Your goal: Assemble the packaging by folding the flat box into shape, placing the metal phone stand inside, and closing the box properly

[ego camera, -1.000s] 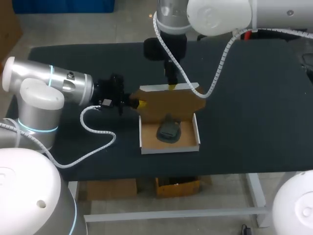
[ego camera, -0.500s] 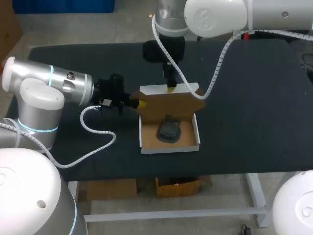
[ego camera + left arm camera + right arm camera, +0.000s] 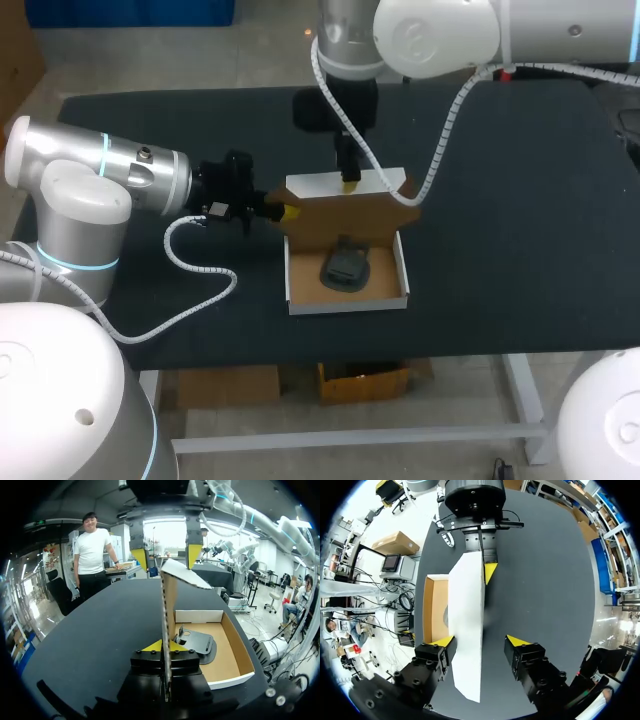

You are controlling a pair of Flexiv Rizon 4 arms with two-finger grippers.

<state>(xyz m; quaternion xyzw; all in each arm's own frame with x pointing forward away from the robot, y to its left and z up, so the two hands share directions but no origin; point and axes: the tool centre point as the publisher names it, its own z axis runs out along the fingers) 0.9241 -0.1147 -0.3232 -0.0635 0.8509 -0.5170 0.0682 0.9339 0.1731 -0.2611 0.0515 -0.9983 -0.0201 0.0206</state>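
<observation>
From above, the box (image 3: 347, 303) sits open at the middle of the table (image 3: 520, 230) with the phone stand (image 3: 345, 267) lying in its tray. The lid (image 3: 345, 215) stands upright along the far wall. The left gripper (image 3: 286, 211) is at the lid's left edge, and the right gripper (image 3: 349, 179) hangs just over its top edge. The step in hand looks like folding the lid down over the tray.

In the left wrist view, the lid (image 3: 168, 610) is seen edge-on between the left gripper's yellow tips, which appear pinched on the card from both sides. This grip should stay light, so the panel can hinge along its crease rather than buckle.

In the right wrist view, the right gripper (image 3: 480, 641) is spread wide and straddles the lid's top edge (image 3: 467, 620). One finger is close against the panel and the other is well off it. To do this well, the far finger should push the lid evenly toward the tray. The side flaps have to tuck inside the walls and clear the stand.
</observation>
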